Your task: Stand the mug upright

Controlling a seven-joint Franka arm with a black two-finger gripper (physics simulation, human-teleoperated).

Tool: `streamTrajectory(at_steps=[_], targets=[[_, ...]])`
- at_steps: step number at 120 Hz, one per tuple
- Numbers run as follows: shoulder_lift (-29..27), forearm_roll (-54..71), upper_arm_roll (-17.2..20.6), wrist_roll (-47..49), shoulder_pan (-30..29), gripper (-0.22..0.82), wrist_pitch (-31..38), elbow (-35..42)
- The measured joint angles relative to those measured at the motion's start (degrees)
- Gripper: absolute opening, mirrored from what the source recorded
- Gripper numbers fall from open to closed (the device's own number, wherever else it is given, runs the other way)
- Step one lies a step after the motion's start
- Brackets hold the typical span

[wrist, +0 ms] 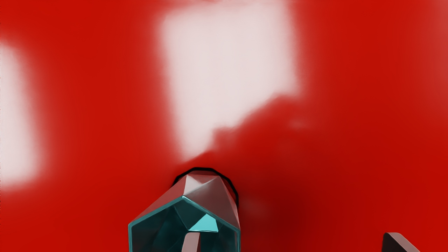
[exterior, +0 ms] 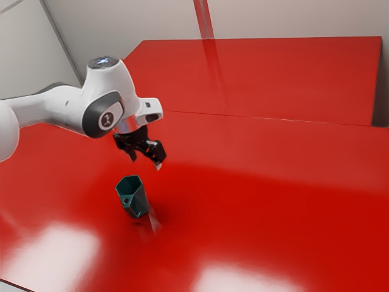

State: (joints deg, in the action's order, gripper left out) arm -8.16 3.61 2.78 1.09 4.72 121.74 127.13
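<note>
Mug at approx. 8 o'clock in ext. view, on red table, mouth up, looks upright. End effector above it at 12-1 o'clock, 2 fingers apart, empty. Righting prob. done; next: rise straight & retreat, w/ 1 finger overlapping mouth in wrist view, may clip rim. Red panel at 1 o'clock, well apart.

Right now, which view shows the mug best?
The exterior view: the mug appears whole there, rim to foot, on the table. The wrist view looks into its open mouth, but the picture's edge cuts it off and a finger overlaps it.
</note>
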Motion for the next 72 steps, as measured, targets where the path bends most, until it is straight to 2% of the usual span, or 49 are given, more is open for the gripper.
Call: streamTrajectory(at_steps=[38,72], targets=[[3.13,-2.07,0.71,1.45,-2.7,0.58,-10.83,-11.69],[7.06,-2.04,0.9,2.12,-2.82,0.59,-20.41,-23.04]])
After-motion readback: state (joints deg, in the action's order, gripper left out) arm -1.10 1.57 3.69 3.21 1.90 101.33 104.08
